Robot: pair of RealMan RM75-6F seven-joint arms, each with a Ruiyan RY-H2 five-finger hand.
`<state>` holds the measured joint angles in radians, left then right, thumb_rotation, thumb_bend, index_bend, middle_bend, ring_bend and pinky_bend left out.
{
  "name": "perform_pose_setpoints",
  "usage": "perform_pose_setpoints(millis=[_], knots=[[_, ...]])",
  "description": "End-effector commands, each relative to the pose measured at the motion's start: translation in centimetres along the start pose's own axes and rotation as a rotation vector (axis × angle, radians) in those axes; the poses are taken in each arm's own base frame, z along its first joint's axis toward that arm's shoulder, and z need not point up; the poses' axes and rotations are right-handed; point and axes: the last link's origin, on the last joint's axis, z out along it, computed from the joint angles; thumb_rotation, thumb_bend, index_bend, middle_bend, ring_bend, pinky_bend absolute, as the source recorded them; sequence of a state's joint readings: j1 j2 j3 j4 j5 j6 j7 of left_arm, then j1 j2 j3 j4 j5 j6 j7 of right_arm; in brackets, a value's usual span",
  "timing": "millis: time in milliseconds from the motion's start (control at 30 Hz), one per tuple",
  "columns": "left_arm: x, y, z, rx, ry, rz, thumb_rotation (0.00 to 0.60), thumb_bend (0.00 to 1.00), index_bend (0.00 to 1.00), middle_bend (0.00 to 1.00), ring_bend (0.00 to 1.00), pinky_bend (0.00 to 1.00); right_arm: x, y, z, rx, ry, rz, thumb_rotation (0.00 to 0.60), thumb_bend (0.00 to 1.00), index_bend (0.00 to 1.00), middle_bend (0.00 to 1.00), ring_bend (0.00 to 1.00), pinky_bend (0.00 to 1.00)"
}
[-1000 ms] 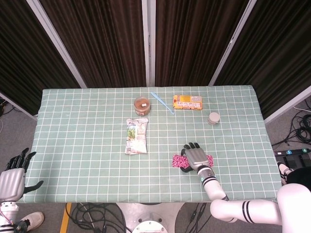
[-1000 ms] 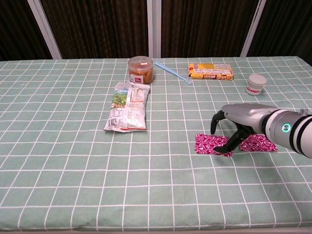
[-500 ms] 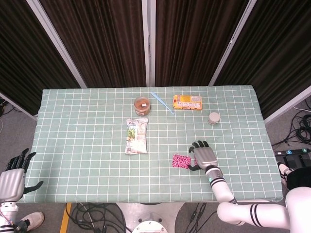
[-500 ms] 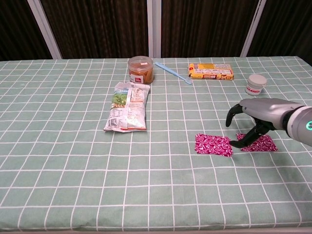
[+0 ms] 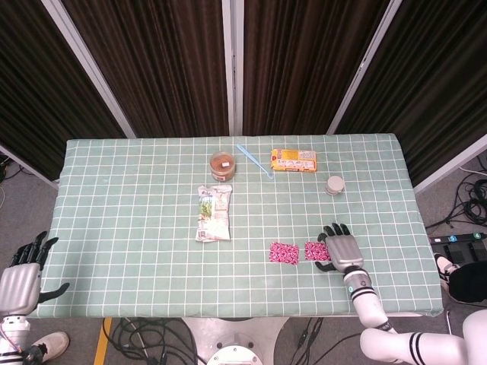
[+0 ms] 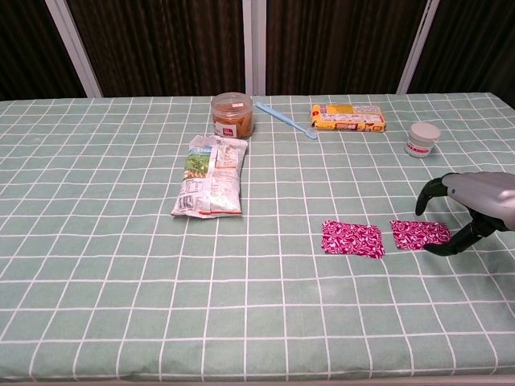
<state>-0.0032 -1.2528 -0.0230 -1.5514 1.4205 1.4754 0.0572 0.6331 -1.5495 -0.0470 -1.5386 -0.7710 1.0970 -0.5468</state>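
the table [image 5: 114, 228] wears a green checked cloth and carries everything here. the snack bag [image 6: 208, 186] lies flat near the middle, with the orange-lidded jar [image 6: 232, 115] behind it, a pale blue stick [image 6: 285, 120] slanting beside the jar, and a yellow cracker pack [image 6: 348, 117] further right. the right robot hand [image 6: 467, 215] hovers at the table's right side, fingers curved and apart, holding nothing, its thumb tip just beside the right pink patterned cloth [image 6: 418, 234]. the left pink patterned cloth [image 6: 352, 240] lies near it, apart. a small white tub [image 6: 422, 139] stands behind. the left robot hand [image 5: 21, 277] hangs off the table's left corner, fingers spread, empty.
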Motion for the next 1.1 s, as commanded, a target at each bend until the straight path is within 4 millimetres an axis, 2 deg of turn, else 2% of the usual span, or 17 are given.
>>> perform_pose_setpoints(millis=[33, 367, 633, 800, 967, 1100], knots=[[0.0, 0.0, -0.1, 0.001, -0.002, 0.001, 0.600, 0.09, 0.19, 0.15, 0.14, 0.14, -0.7, 0.0, 0.4, 0.005, 0.000, 0.002, 0.424, 0.17, 0.29, 0.11, 0.00, 0.00], [0.0, 0.0, 0.0, 0.004, -0.007, 0.000, 0.600, 0.09, 0.19, 0.15, 0.14, 0.15, -1.5, 0.2, 0.9, 0.010, 0.001, -0.001, 0.425, 0.17, 0.29, 0.11, 0.00, 0.00], [0.0, -0.1, 0.0, 0.006, -0.007, -0.001, 0.600, 0.09, 0.19, 0.15, 0.14, 0.15, -1.7, 0.3, 1.1, 0.001, 0.019, 0.000, 0.436, 0.17, 0.39, 0.11, 0.00, 0.00], [0.0, -0.2, -0.1, 0.008, -0.008, -0.001, 0.600, 0.09, 0.19, 0.15, 0.14, 0.15, -1.9, 0.3, 1.2, -0.005, 0.021, -0.004, 0.434, 0.17, 0.40, 0.11, 0.00, 0.00], [0.0, -0.2, -0.2, 0.009, -0.007, -0.002, 0.600, 0.09, 0.19, 0.15, 0.14, 0.14, -1.5, 0.4, 1.1, -0.005, 0.037, 0.006, 0.440, 0.17, 0.41, 0.12, 0.00, 0.00], [0.1, -0.2, -0.1, 0.006, -0.004, -0.001, 0.600, 0.09, 0.19, 0.15, 0.14, 0.15, -0.4, 0.5, 0.9, -0.005, 0.063, 0.030, 0.443, 0.17, 0.41, 0.12, 0.00, 0.00]])
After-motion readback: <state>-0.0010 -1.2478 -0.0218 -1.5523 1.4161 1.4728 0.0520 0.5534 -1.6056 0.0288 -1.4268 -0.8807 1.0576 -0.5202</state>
